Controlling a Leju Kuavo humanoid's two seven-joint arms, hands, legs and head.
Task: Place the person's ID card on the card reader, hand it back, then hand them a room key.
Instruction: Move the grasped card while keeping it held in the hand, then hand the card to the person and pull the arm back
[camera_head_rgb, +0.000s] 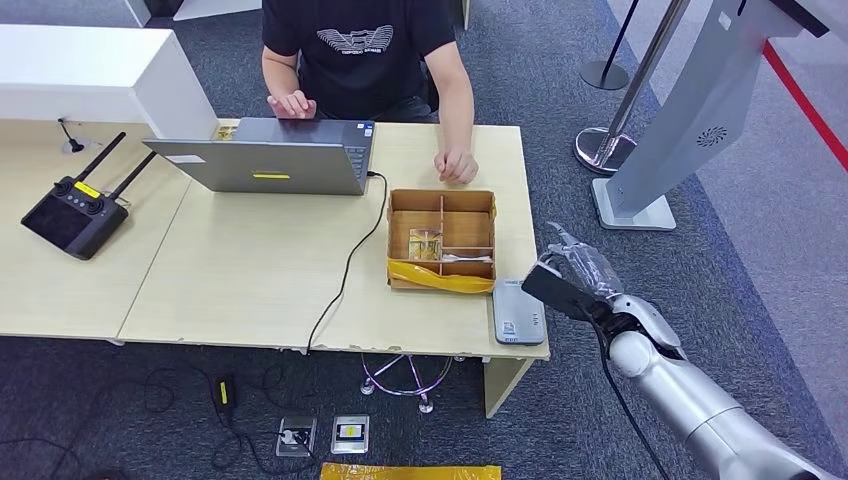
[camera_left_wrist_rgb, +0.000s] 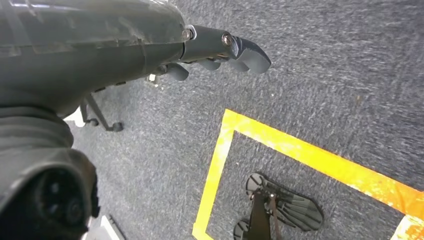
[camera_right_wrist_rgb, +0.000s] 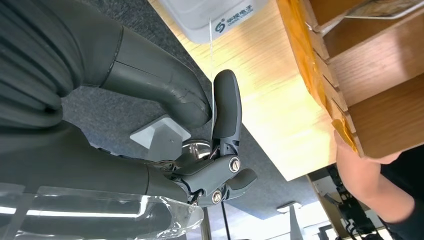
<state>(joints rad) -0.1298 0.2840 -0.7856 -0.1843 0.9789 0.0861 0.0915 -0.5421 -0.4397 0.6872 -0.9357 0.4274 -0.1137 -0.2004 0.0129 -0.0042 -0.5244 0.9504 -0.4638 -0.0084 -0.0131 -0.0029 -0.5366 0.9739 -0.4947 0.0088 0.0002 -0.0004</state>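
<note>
At the 5 o'clock corner of the light wooden table (camera_head_rgb: 250, 270), in the head view, lies the grey card reader (camera_head_rgb: 518, 312), flat and close to the table edge. The right hand (camera_head_rgb: 575, 275) hangs in the air just beside it, at about 3 o'clock from the reader and off the table, above the blue-grey carpet (camera_head_rgb: 720, 260). In the right wrist view the thumb and one dark finger of this hand (camera_right_wrist_rgb: 200, 150) are narrow together and they pinch a thin card (camera_right_wrist_rgb: 211, 60), which is seen edge-on as a pale line. I cannot tell what is printed on it. The card reader (camera_right_wrist_rgb: 210, 12) is near the fingertips, not touching the card.

Between 10 and 11 o'clock from the reader stands a wooden box (camera_head_rgb: 442, 200) with compartments and yellow tape on its front. Something small and clear lies in one compartment; I cannot tell what it is. At 10 o'clock from the box, a grey laptop (camera_head_rgb: 270, 155) stands open, with a black cable (camera_head_rgb: 345, 270) going over the near table edge. A person (camera_head_rgb: 360, 50) in a black shirt sits behind the table, one hand on the laptop and the other hand (camera_head_rgb: 455, 165) resting just at 12 o'clock of the box.

The left hand (camera_left_wrist_rgb: 200, 50) hangs over the carpet, fingers loosely stretched and holding nothing.
</note>
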